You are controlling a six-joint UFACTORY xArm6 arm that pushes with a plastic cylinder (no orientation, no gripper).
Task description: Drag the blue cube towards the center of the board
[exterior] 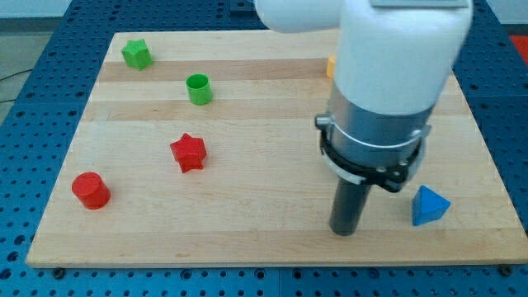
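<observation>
A blue block (pixel 429 205), angular and pointed at its top, lies near the board's lower right corner. My tip (pixel 343 232) rests on the board to the left of the blue block, about a block's width away and not touching it. The dark rod rises from there into the large white and grey arm body (pixel 388 74), which hides part of the board's right half.
A red star (pixel 189 152) and a red cylinder (pixel 90 190) lie at the left. A green cylinder (pixel 198 88) and a green star-like block (pixel 136 54) lie at the upper left. An orange block (pixel 330 67) peeks out beside the arm. The wooden board (pixel 247 223) sits on a blue perforated table.
</observation>
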